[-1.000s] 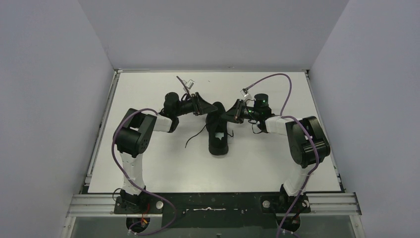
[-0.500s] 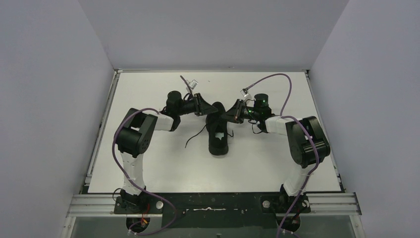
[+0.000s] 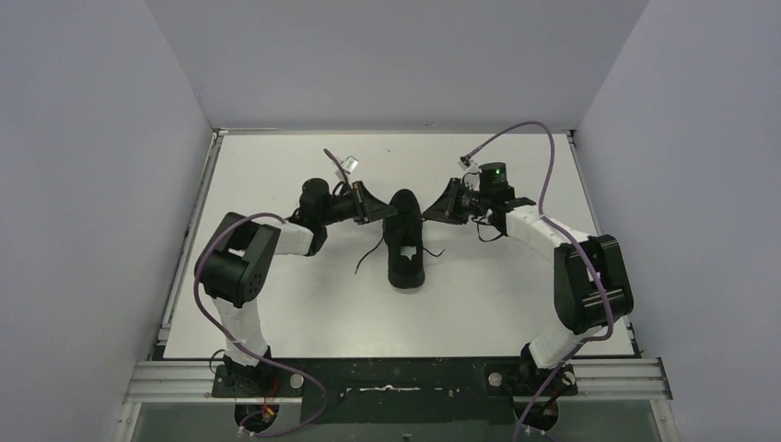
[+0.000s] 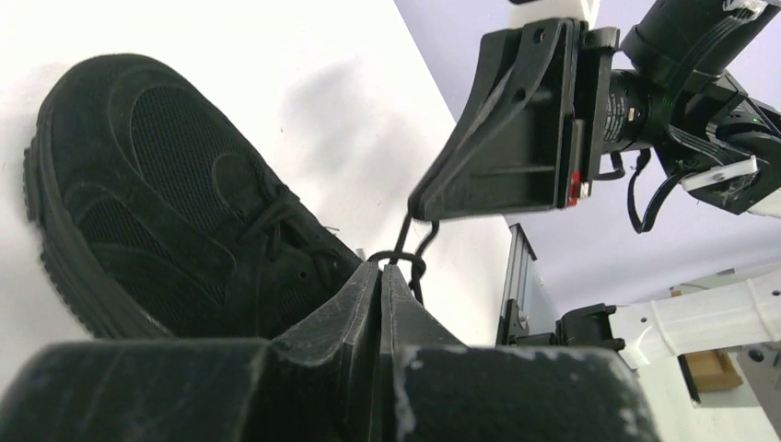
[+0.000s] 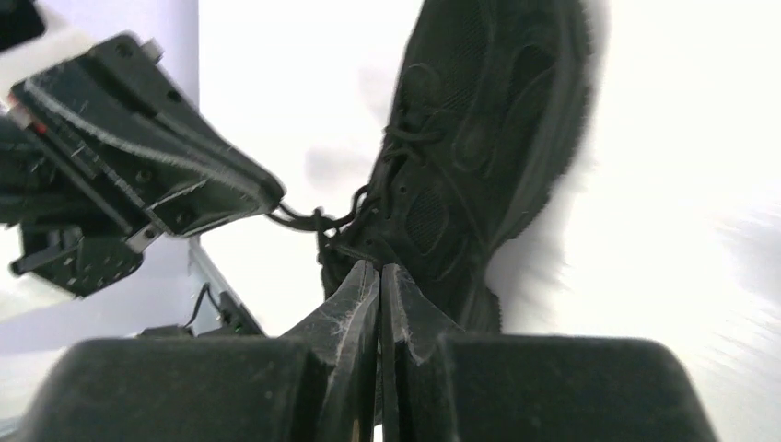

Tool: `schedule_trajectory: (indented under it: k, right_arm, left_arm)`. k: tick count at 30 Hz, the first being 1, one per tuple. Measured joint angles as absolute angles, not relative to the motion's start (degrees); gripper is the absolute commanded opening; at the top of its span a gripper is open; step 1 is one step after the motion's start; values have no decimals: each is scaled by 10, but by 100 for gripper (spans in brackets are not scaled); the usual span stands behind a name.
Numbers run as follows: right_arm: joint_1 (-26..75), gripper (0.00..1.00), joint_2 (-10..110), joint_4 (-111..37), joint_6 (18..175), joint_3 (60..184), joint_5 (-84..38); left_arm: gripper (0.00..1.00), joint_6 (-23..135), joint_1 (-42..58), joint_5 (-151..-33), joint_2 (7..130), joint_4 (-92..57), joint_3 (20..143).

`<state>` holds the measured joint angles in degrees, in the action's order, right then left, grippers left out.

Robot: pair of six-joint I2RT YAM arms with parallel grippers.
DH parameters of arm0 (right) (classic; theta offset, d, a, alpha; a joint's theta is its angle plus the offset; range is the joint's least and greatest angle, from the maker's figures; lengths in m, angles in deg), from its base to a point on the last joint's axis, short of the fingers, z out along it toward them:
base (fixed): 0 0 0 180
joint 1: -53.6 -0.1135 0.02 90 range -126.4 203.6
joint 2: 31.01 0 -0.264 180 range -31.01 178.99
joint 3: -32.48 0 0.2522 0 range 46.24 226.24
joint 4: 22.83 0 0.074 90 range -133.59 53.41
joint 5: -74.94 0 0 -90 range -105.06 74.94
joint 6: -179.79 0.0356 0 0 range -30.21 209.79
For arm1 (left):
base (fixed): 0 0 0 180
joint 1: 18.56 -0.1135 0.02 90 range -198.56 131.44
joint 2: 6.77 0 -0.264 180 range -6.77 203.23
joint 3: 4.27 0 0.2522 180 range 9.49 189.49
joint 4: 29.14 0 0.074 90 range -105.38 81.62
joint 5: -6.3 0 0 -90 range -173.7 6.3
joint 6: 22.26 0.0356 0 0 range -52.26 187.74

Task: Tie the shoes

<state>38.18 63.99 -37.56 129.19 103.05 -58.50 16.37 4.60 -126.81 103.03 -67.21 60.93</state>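
Observation:
The black shoe (image 3: 406, 241) lies mid-table, toe toward the back wall, and also shows in the left wrist view (image 4: 157, 203) and the right wrist view (image 5: 479, 129). My left gripper (image 3: 384, 214) sits at the shoe's left side, shut on a thin black lace (image 4: 398, 260) that loops over its tip (image 4: 381, 269). My right gripper (image 3: 426, 215) is at the shoe's right side, shut on a lace at the eyelets (image 5: 379, 267). A short lace span (image 5: 308, 219) runs between the two tips. A loose lace end (image 3: 367, 259) trails on the table to the shoe's left.
White table (image 3: 304, 304) inside grey walls, with a metal rail (image 3: 396, 378) along the near edge. Purple cables (image 3: 525, 152) arc above both arms. The other arm's gripper body (image 4: 516, 129) hangs close in front of each wrist camera.
The left gripper has closed onto the lace. Both arms have drawn outward from the shoe's middle, uncovering its top, and the right arm's elbow has swung to the right.

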Motion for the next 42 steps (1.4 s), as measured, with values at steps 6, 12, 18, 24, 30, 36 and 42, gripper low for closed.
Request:
schedule_trajectory:
  k: [6,12,18,24,30,36,42]
  right_arm:
    - [390,0,635,-455,1269,1052,-507]
    - [396,0,635,-480,1265,1052,-460]
    - [413,0,635,-482,1267,1051,-458]
    - [444,0,635,-468,1286,1018,-468]
    - [460,0,651,-440,1305,999,-491]
    - [464,0,679,-406,1319,977,-502]
    - [492,0,692,-413,1304,968,-452]
  left_arm:
    - [0,149,40,-1239,985,-629,569]
    - [0,170,20,-1199,903,-539,516]
    - [0,189,18,-1183,856,-484,506]
    - [0,191,20,-1168,856,-431,496]
    - [0,205,25,-1156,849,-388,496]
    - [0,205,25,-1153,851,-383,486]
    - [4,231,16,-1135,854,-339,450]
